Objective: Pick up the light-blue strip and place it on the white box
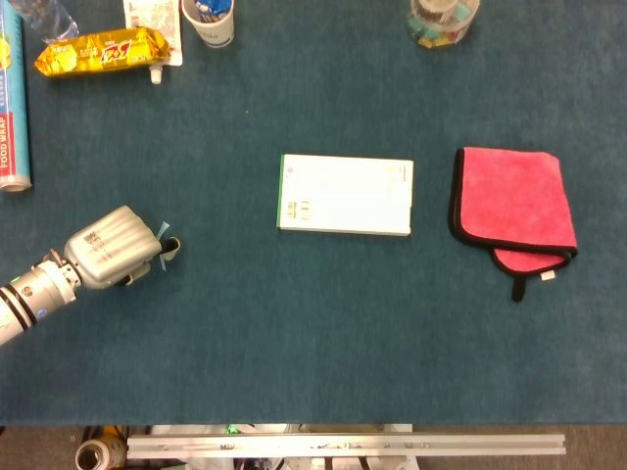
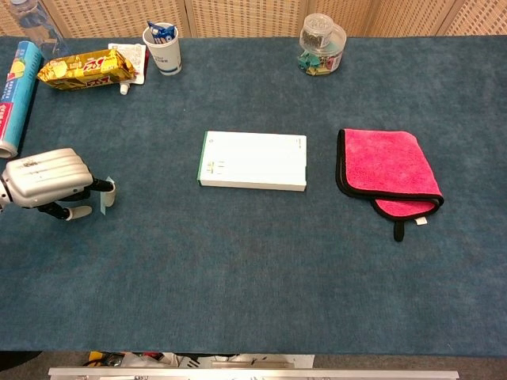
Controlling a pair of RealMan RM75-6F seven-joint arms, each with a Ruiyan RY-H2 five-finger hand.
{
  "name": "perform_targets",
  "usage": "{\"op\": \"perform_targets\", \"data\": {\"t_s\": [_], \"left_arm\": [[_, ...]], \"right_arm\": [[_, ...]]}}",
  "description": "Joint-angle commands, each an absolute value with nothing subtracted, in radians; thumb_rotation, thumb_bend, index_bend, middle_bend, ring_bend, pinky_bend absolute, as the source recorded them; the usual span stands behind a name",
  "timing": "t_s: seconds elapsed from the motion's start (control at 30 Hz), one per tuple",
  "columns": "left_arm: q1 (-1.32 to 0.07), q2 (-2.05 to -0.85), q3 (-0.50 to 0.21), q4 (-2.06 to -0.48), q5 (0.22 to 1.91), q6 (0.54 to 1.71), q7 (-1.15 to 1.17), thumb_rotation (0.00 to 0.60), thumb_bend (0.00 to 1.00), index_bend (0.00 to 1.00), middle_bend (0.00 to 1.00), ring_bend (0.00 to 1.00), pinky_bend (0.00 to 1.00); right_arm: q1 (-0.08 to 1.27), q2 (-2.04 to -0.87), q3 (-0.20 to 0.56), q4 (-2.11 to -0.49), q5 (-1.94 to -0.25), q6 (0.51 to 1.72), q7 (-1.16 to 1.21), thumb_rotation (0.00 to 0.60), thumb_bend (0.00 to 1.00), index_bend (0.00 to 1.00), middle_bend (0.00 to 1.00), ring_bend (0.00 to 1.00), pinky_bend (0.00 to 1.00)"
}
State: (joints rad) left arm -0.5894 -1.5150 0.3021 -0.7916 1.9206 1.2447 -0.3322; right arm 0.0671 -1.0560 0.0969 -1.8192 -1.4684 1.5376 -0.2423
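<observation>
My left hand (image 1: 106,247) rests at the table's left side, silver back upward, fingers curled. Its fingertips are apart around the light-blue strip (image 1: 164,242); only a thin sliver of the strip shows past the fingers. In the chest view the strip (image 2: 105,201) stands upright at the fingertips of the left hand (image 2: 46,179), on the cloth. The white box (image 1: 346,194) lies flat in the middle of the table, well to the right of the hand; it is the same white box (image 2: 253,161) in the chest view. The right hand shows in neither view.
A folded pink cloth (image 1: 512,203) lies right of the box. Along the far edge stand a paper cup (image 1: 209,20), a yellow snack packet (image 1: 101,51), a food-wrap roll (image 1: 13,98) and a clear jar (image 1: 443,20). A metal rail (image 1: 343,446) runs below the front edge.
</observation>
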Motion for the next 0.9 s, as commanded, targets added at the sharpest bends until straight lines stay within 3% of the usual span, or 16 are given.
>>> {"op": "perform_targets", "data": {"t_s": [0.03,0.9], "left_arm": [[-0.588,-1.52,0.303,-0.784,1.919,1.25,-0.34,0.6,0.37,0.44,0.96,0.97,0.89],[-0.591,-1.555,0.31,-0.759,1.906,1.249,-0.391,0.6,0.47,0.54,0.98,0.97,0.89]], "right_arm": [[0.066,-1.056,0.097,-1.821,-1.47,1.539,-0.244,0.6,0.19,0.27,0.39,0.36,0.41],[0.056,-1.055,0.096,-1.822,-1.468,1.544,-0.245,0.6,0.19,0.27,0.39,0.37,0.41]]}}
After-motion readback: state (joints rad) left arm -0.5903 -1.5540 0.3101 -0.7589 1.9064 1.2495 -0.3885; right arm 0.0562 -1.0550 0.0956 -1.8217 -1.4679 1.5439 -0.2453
